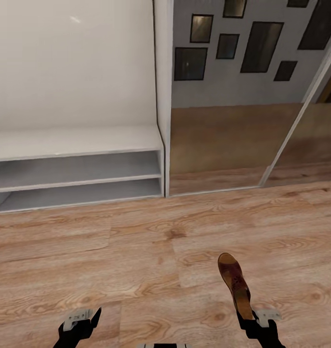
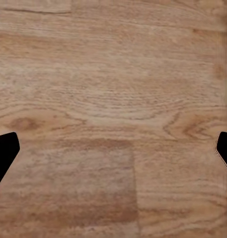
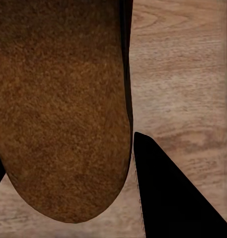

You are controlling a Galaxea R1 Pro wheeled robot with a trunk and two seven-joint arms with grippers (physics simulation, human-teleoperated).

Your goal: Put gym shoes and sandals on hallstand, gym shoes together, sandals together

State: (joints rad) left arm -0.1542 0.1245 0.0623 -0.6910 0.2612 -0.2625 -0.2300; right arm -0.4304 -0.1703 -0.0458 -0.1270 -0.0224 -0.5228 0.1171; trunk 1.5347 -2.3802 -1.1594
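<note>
The right gripper [image 1: 250,316] was closed on one sandal [image 1: 235,282], gripping it at its near end so that the brown sole stood out ahead of the arm, clear of the corridor floor [image 1: 151,251]; in the right wrist view the sandal's [image 3: 61,109] grainy brown footbed lay against a dark finger [image 3: 168,193]. The left gripper [image 1: 85,321] hung low over bare planks with nothing in it, and the left wrist view showed its two fingertips [image 2: 4,153] at the far edges of the frame, set wide apart. The hallstand [image 1: 73,142] stood ahead and to the robot's left, its bench top and two low open shelves holding no shoes in the part visible. The mirrored wardrobe door [image 1: 218,140] stood just beside it on the right. No gym shoes and no second sandal could be seen here. In my judgement the step in hand was the carry of this sandal to the rack, with the task at an early stage. The next move called for bringing the right arm leftward and forward to a shelf or the bench top, and setting the sandal down with room left beside it for its mate. The grip at one end left the sandal liable to swing or slip.
</note>
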